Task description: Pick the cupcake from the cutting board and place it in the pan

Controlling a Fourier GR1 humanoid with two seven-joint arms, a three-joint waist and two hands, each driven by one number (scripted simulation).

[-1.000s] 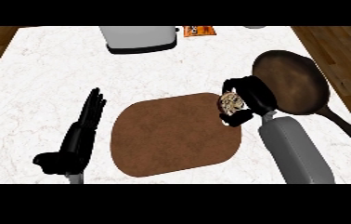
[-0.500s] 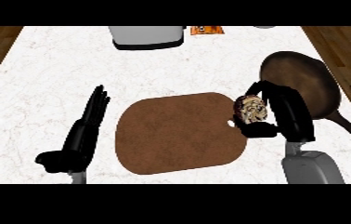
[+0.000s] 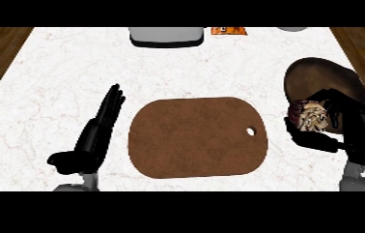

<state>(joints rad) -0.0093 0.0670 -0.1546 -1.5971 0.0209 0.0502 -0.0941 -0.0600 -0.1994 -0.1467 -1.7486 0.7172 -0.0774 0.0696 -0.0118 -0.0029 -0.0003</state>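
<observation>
- My left hand [image 3: 96, 130] is matte black all over, with long slim fingers and a stubby thumb lobe; its wrist meets a pale grey forearm [image 3: 77, 186] at the lower edge
- My right hand [image 3: 329, 136] is the same black, glossy along the finger edges; its grey forearm [image 3: 352, 178] shows as a smooth rounded cylinder; I see no cables or markings

My right hand [image 3: 322, 139] curls round the cupcake [image 3: 311, 117], at the near rim of the dark pan [image 3: 314, 75], right of the brown cutting board [image 3: 196, 135]. My left hand [image 3: 96, 133] is held open above the marble counter [image 3: 78, 67], left of the board. Far edge: a grey appliance [image 3: 165, 35], partly cut off.
</observation>
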